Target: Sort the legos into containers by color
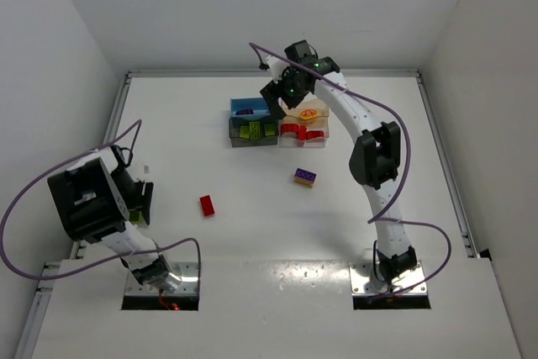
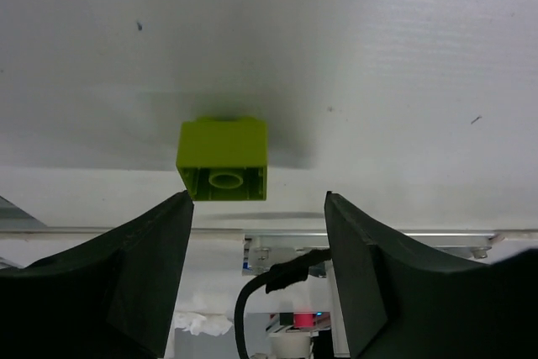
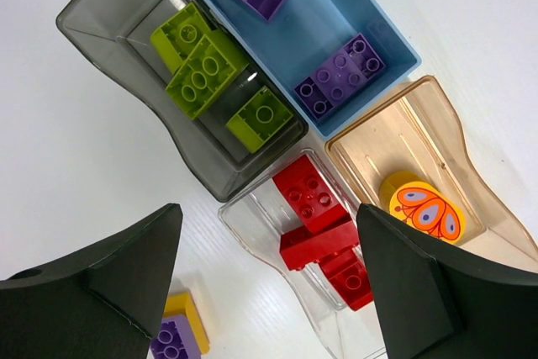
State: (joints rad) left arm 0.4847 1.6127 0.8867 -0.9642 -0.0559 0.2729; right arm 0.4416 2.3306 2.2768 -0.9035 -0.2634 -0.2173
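My left gripper (image 2: 259, 208) is open and empty, low over the table. A lime green lego (image 2: 223, 159) lies on its side just beyond its fingertips, nearer the left finger. In the top view this gripper (image 1: 141, 203) is at the far left. My right gripper (image 3: 267, 212) is open and empty above the containers (image 1: 277, 122). The dark grey bin (image 3: 92, 23) holds lime legos (image 3: 202, 69). The blue bin (image 3: 391, 44) holds purple legos (image 3: 340, 77). The clear bin (image 3: 248, 216) holds red legos (image 3: 319, 224). The peach bin (image 3: 403, 128) holds a yellow butterfly piece (image 3: 420, 208).
A loose red lego (image 1: 207, 205) lies on the table left of centre. A purple-and-yellow clump (image 1: 305, 176) lies in front of the bins; it also shows in the right wrist view (image 3: 176, 334). White walls enclose the table on three sides.
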